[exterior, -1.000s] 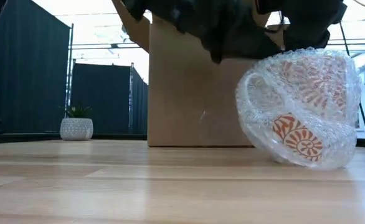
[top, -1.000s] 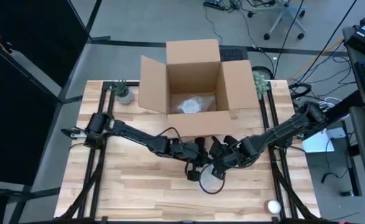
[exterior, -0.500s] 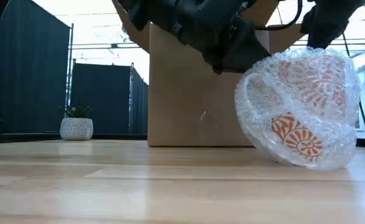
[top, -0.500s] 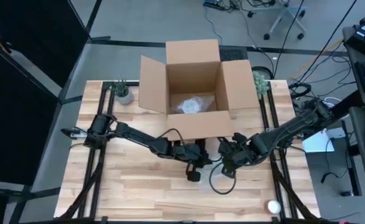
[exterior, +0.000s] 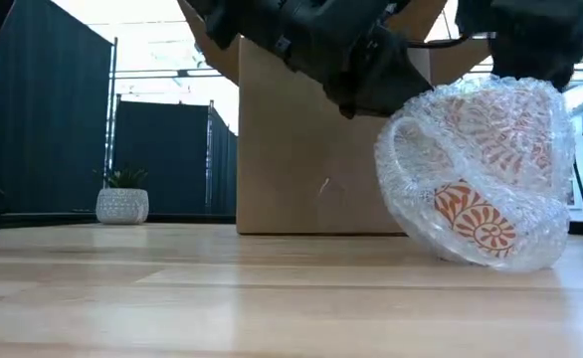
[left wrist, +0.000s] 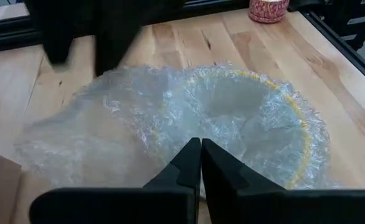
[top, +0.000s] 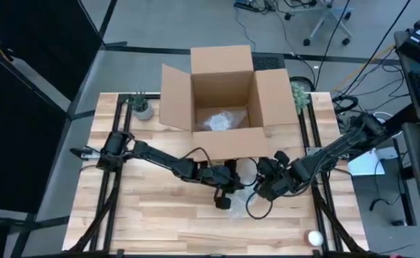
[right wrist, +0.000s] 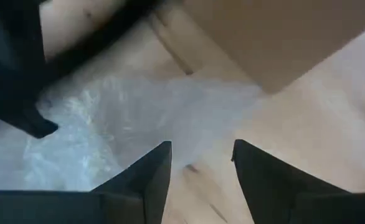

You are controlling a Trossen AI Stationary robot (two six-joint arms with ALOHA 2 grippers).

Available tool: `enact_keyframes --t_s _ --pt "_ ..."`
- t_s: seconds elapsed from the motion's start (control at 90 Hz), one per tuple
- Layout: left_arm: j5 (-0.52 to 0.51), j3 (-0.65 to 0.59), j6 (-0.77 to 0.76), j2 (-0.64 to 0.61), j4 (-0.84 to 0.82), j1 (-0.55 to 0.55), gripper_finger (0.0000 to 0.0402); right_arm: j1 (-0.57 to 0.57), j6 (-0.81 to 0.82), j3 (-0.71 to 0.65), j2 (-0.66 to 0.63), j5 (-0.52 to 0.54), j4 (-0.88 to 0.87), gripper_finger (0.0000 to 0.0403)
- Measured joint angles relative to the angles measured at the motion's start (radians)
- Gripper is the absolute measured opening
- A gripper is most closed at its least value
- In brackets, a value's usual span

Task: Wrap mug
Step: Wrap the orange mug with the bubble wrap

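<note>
An orange-and-white patterned mug (exterior: pixel 481 169) sits wrapped in clear bubble wrap (left wrist: pixel 189 118) on the table just in front of the box, in the middle (top: pixel 243 192). It is tilted, with its lower edge on the wood. My left gripper (left wrist: pixel 200 142) is shut on the wrap at the mug's upper left (exterior: pixel 366 99). My right gripper (right wrist: pixel 201 146) is open and hangs just right of the mug (top: pixel 262 188), touching nothing. My left gripper pinches the bubble wrap (left wrist: pixel 198 134) between its two shut fingers, at the top of the bundle on the handle side (exterior: pixel 391 111). The fingers slant down from the table's left. The wrapped mug stays tilted, its lower edge (exterior: pixel 490 261) on the table.
An open cardboard box (top: pixel 224 93) stands right behind the mug, with a bubble-wrapped bundle (top: pixel 221 120) inside. Small plant pots stand at the far left (top: pixel 142 107) and far right (top: pixel 299 93). A small white round thing (top: pixel 315 237) lies near the front right corner.
My right gripper has shifted a little toward the table's right edge and stays close to the wrapped mug. My left gripper has shifted slightly and stays at the wrap. The mug has kept its tilt and place.
</note>
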Motion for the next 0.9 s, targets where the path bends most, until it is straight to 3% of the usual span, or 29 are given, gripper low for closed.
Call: enact_keyframes --t_s 0.1,0.478,0.9 --pt "0.000 0.000 0.000 0.000 0.000 0.000 0.0002 0.011 -0.039 -0.025 0.000 -0.008 0.120 0.0160" --pt "-0.007 -0.001 0.000 0.001 -0.004 0.001 0.0002 0.015 -0.115 0.075 -0.001 -0.052 0.102 0.0160" --pt "-0.004 0.025 -0.001 -0.001 -0.018 -0.003 0.0002 0.027 -0.029 0.044 0.134 -0.089 0.144 0.0160"
